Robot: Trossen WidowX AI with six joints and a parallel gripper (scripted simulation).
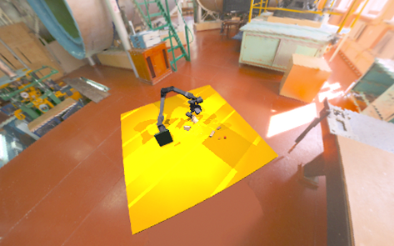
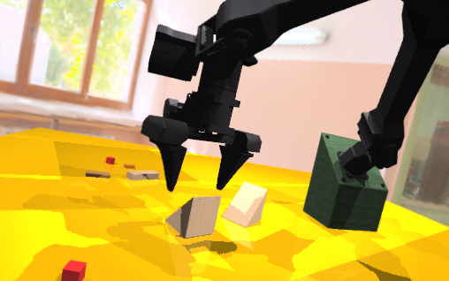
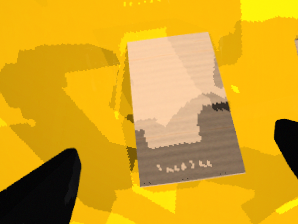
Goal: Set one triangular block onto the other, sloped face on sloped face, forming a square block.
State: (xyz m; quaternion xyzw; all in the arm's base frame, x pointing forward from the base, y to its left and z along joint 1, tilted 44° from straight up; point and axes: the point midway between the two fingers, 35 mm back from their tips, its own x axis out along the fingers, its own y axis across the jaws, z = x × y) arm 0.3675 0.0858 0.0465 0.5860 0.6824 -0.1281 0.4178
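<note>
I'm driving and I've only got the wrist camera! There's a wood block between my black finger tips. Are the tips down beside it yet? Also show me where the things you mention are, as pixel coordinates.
Observer: No. From the side, the open gripper (image 1: 193, 113) (image 2: 195, 190) (image 3: 177, 143) has its tips up above the block's top (image 1: 195, 119) (image 2: 203, 216) (image 3: 172, 90).
Operator: Ooh, okay. I see a teeny bit of something at my right edge. What's that?
Observer: It looks like the other triangular block (image 1: 187, 127) (image 2: 247, 203) (image 3: 297, 45). In the exterior view, its sloped shape shows, and it stands apart from the first one.
</note>
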